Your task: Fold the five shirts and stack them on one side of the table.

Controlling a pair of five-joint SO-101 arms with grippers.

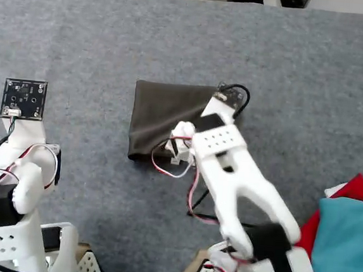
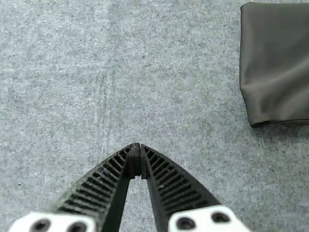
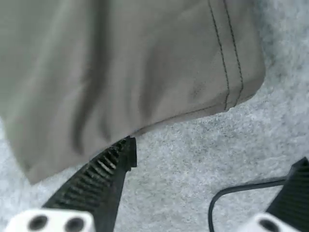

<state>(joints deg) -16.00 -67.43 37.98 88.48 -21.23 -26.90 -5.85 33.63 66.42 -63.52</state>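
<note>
A dark grey-brown folded shirt [image 1: 161, 118] lies in the middle of the grey felt table [image 1: 302, 70]. My right arm [image 1: 222, 146] stretches over the shirt's right side. In the right wrist view my right gripper [image 3: 212, 169] is open just above the felt, one ribbed finger [image 3: 104, 179] at the stitched hem edge of the shirt [image 3: 120, 72], nothing held. My left gripper [image 2: 135, 158] is shut and empty over bare felt, well away from the shirt [image 2: 275, 63]. The left arm [image 1: 18, 153] stands at the table's front left.
A pile of other shirts, teal [image 1: 347, 246] over red [image 1: 355, 188] with some white, lies at the right edge of the table. A thin black cable [image 3: 241, 191] runs across the felt by the right gripper. Red and white wires [image 1: 178, 171] hang from the right arm.
</note>
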